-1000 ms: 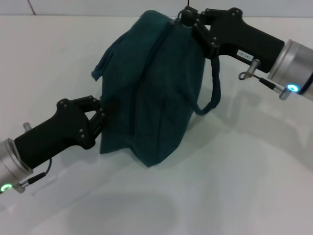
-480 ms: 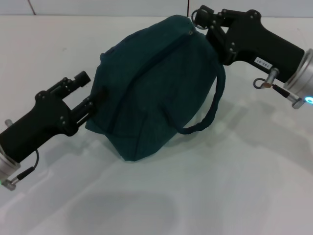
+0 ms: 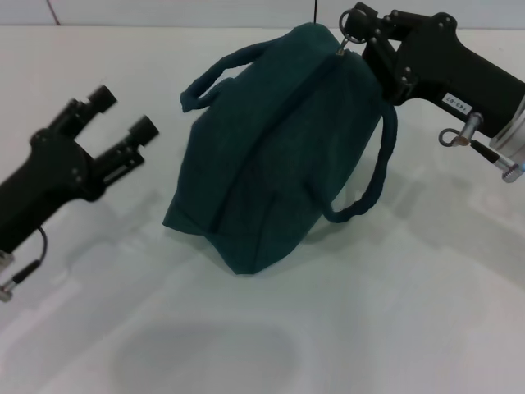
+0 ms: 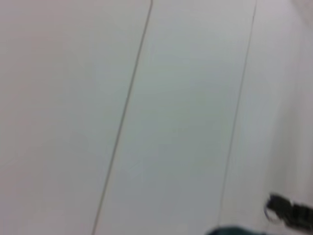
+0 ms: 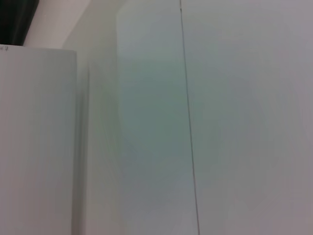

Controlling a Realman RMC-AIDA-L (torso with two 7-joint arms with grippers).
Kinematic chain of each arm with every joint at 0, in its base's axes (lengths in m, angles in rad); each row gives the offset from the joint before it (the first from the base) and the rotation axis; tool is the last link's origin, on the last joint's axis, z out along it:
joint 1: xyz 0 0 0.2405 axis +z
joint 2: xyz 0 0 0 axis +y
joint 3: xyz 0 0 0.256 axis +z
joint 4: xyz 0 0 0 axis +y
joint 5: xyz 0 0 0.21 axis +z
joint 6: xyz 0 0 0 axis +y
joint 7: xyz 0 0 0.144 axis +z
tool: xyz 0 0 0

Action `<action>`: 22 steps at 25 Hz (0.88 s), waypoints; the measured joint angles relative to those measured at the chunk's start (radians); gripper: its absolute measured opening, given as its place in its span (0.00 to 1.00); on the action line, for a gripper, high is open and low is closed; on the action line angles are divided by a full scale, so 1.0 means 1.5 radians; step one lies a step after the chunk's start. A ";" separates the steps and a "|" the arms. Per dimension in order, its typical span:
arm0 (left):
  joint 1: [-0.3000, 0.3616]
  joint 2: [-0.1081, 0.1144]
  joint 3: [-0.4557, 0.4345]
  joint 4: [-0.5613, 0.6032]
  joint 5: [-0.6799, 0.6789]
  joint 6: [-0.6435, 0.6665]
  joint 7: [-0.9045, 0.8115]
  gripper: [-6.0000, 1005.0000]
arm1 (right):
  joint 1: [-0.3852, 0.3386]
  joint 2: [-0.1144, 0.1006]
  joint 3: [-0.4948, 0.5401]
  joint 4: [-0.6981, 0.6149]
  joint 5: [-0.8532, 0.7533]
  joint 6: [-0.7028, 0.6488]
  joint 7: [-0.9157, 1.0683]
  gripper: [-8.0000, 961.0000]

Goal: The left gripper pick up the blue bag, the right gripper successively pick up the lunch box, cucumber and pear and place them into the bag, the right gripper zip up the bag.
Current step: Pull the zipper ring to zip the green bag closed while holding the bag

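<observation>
Zipping looks like the step in hand: the blue bag [image 3: 279,148] hangs by its top end above the white worktop [image 3: 385,312], bulging as though already loaded, and neither lunch box, cucumber nor pear is visible outside it. The right hand [image 3: 351,33] sits at the bag's far upper end, pinching what appears to be the small metal zipper pull [image 3: 340,49]; whether the zip line is fully closed along its length cannot be told. The left hand [image 3: 119,111] is spread wide, fingers apart, just beside the bag's near-left side but touching nothing, with one carry strap [image 3: 209,78] looping free at the bag's upper left. To finish cleanly, the pull should probably be drawn in line with the zipper seam rather than upward, since with the left hand off the fabric the soft bag would likely swing along instead of resisting. Re-gripping the opposite end for tension would help. Only the head view shows the bag and both hands; the left wrist view shows mostly blank wall panels with a sliver of dark shapes at one edge, and the right wrist view shows plain wall only.
</observation>
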 joint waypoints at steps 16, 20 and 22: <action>-0.080 0.066 -0.050 0.359 0.163 -0.081 -0.513 0.87 | 0.027 -0.002 0.002 0.027 -0.003 -0.002 -0.004 0.03; -0.111 0.070 -0.044 0.505 0.267 -0.076 -0.649 0.86 | 0.033 -0.002 0.013 0.037 -0.003 -0.003 -0.004 0.04; -0.123 0.067 -0.026 0.586 0.318 -0.066 -0.721 0.86 | 0.040 -0.002 0.020 0.044 -0.003 -0.005 -0.004 0.04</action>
